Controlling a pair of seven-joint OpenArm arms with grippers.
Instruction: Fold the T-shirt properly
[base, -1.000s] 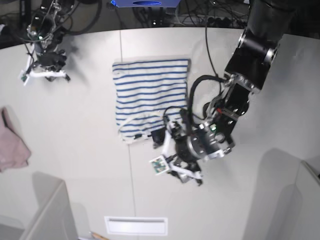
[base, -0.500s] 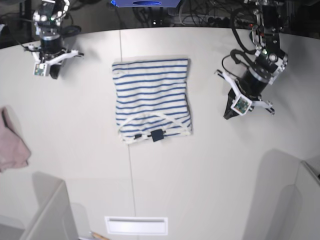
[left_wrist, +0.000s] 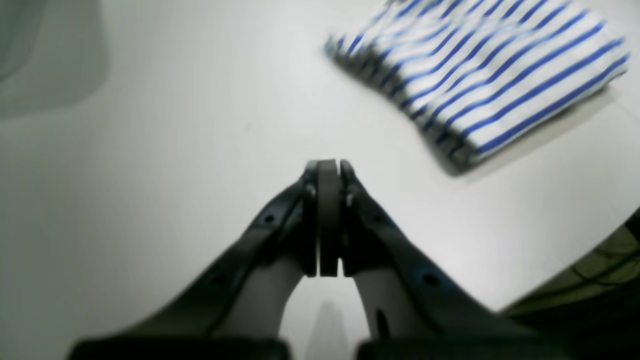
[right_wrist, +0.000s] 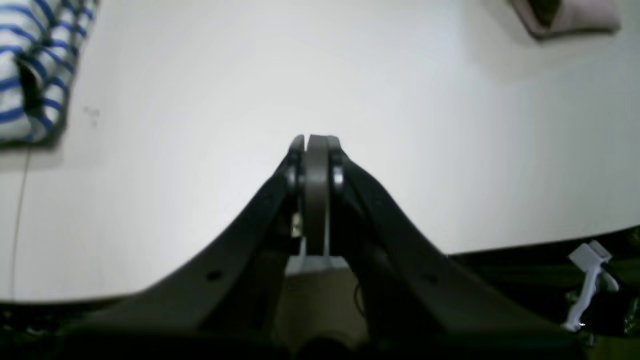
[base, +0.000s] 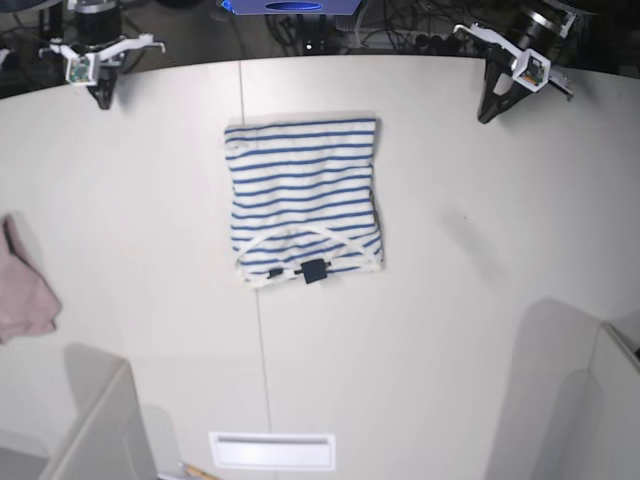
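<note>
The T-shirt (base: 304, 198), white with thin blue stripes, lies folded into a compact rectangle in the middle of the table, its dark neck tag (base: 314, 270) at the near edge. It also shows in the left wrist view (left_wrist: 480, 70) and at the left edge of the right wrist view (right_wrist: 35, 70). My left gripper (base: 489, 112) hangs shut and empty at the table's far right edge; in its wrist view (left_wrist: 328, 167) the jaws are pressed together. My right gripper (base: 101, 98) is shut and empty at the far left edge, also seen in its wrist view (right_wrist: 313, 142).
A dusty-pink cloth (base: 25, 290) lies at the table's left edge and shows in the right wrist view (right_wrist: 565, 17). A white slotted plate (base: 271, 451) sits near the front edge. Cables and equipment (base: 400, 30) lie behind the table.
The left arm has drawn back from near the shirt's lower right corner to the far right table edge. The right arm has pulled farther back at the far left. The shirt has not moved.
</note>
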